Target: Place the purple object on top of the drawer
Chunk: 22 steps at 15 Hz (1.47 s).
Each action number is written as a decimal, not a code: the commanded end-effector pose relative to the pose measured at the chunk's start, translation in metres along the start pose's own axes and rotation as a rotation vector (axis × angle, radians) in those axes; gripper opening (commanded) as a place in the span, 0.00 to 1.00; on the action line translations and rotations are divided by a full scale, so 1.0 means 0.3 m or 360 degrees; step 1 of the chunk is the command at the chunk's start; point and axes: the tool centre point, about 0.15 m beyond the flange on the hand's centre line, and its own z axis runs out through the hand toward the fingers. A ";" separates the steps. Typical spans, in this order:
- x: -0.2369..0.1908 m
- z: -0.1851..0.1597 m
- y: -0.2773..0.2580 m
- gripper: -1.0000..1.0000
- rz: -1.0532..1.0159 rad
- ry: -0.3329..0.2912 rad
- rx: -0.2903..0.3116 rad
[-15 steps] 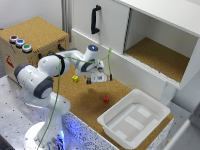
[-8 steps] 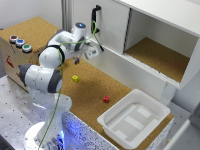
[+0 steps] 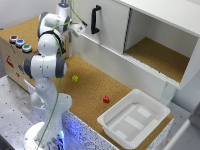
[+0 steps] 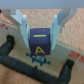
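I count one arm, one gripper (image 4: 39, 31), and three small blocks. From my wrist feed the purple object (image 4: 39, 43) sits between the two pale fingers (image 4: 22, 24), which close against its sides, so the hand is narrowed to the block's width and has hold of it. The block is a dark purple cube with a yellow letter on its face and a yellow stripe on top. Below it, blurred, I see a black bar and a tan surface; I cannot tell exactly what they belong to.

In the exterior view the gripper (image 3: 76, 27) is up at the far side, just beside the white cabinet (image 3: 112, 30) with its one vertical black handle (image 3: 94, 19). The purple block itself is too small for me to make out there.

The drawer (image 3: 14, 57) is a brown box at the exterior view's left, with three round buttons (image 3: 19, 43) on its top, two blue and one green. The arm's white links stand between it and the rest of the cork floor.

On the cork lie one yellow block (image 3: 75, 78) and one red block (image 3: 106, 99), well apart. One white plastic tub (image 3: 134, 119), rectangular and smooth, sits near the red one, at the near right.
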 end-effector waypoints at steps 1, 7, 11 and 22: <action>0.177 -0.010 0.127 0.00 -0.0195 0.0047 0.0258; 0.262 0.077 0.157 0.00 -0.0216 0.0142 0.0350; 0.275 0.145 0.195 0.00 -0.0117 0.0207 0.0410; 0.319 0.183 0.170 1.00 0.0076 0.0203 0.0400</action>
